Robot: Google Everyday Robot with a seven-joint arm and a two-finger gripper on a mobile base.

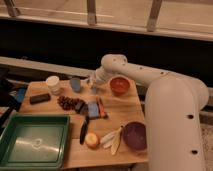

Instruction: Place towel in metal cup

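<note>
The metal cup (75,84) stands upright at the back of the wooden table (125,111), right of a white cup (52,84). A blue folded piece that looks like the towel (92,109) lies flat near the table's middle, next to a red item (102,108). My gripper (93,88) hangs at the end of the white arm (131,72), just right of the metal cup and behind the blue piece, close above the table. I see a small blue thing at its fingertips.
An orange bowl (119,85) sits right of the gripper. Dark grapes (66,102) and a black block (39,98) lie on the left. A green tray (32,140), a knife (83,131), an apple (91,140), a banana (115,140) and a purple bowl (134,135) are in front.
</note>
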